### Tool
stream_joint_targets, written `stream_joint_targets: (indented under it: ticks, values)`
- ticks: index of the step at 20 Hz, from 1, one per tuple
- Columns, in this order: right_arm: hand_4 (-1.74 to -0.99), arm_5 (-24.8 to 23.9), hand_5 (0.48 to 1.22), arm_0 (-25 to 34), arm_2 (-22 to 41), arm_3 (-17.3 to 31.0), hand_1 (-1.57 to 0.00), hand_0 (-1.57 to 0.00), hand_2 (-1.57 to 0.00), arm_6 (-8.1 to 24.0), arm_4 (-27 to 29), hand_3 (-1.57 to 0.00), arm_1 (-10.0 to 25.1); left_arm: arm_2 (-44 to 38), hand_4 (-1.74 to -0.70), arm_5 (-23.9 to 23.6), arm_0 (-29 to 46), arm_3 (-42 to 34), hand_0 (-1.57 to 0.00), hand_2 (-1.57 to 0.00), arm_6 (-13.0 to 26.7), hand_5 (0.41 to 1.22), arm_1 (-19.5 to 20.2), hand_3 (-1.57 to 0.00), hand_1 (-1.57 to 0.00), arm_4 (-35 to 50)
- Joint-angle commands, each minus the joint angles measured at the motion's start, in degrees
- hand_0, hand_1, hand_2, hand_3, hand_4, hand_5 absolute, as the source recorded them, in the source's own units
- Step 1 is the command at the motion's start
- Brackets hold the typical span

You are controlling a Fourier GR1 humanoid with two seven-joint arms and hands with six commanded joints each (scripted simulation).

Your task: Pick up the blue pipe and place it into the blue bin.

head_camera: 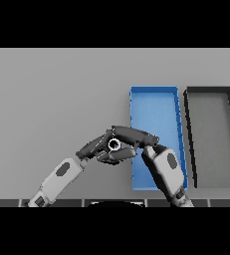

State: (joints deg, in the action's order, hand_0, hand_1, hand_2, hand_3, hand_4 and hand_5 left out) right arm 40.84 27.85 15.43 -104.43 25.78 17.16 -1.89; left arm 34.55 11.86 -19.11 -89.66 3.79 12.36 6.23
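Pipe (114,145) end-on, long axis toward the view, left hand (99,148) fingers clamped round it; right hand (136,135) fingers straight.

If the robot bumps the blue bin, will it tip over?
Probably not: the blue bin looks low and long, flat on the table. What shows of its inside is empty, so it may be light and slide instead. The black bin close beside might stop it that way.
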Motion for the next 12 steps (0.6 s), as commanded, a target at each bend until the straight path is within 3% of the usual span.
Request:
stream_joint_targets:
  ticks: [1,2,4,6,9,12]
  values:
    - [-1.492,-1.07,1.221,0.79,-0.73,0.80,-1.57,-1.57,-1.57,3.02,3.24,-1.57,-1.05,0.13,-0.88,-0.19,-0.18,0.56,-0.01,-0.01,-0.52,0.593,0.03,0.00,-0.01,-0.58]
    - [-1.492,-2.23,1.221,1.26,-1.89,0.37,-1.57,-1.57,-1.57,5.65,9.40,-1.57,-0.85,0.23,-0.88,-0.19,0.08,0.43,-0.01,-0.01,-0.08,0.572,0.43,0.00,-0.01,-0.79]
    - [-1.493,-6.96,1.221,3.58,-2.37,0.09,-1.57,-1.57,-1.57,8.81,16.31,-1.57,-0.49,0.49,-0.87,0.35,0.75,0.25,-0.01,-0.01,0.09,0.543,1.14,0.00,0.00,-0.82]
    - [-1.494,-13.17,1.221,7.88,-1.20,1.13,-1.57,-1.57,-1.57,9.06,22.00,-1.57,3.25,0.55,-0.87,0.32,0.95,0.66,0.00,0.00,0.04,0.529,1.03,0.00,0.00,-0.98]
    - [-1.492,-18.65,1.221,12.97,-1.65,-0.17,-1.57,-1.57,-1.57,8.95,27.10,-1.57,8.28,0.75,-0.87,-0.11,1.18,0.88,0.00,0.00,-0.09,0.509,0.77,0.00,0.00,-1.54]
    - [-1.494,-20.11,1.221,21.91,-5.50,1.65,-1.57,-1.57,-1.57,7.39,29.06,-1.57,11.23,1.09,-0.86,-0.02,1.10,0.98,0.00,0.00,-0.32,0.493,0.49,0.00,0.00,-1.79]
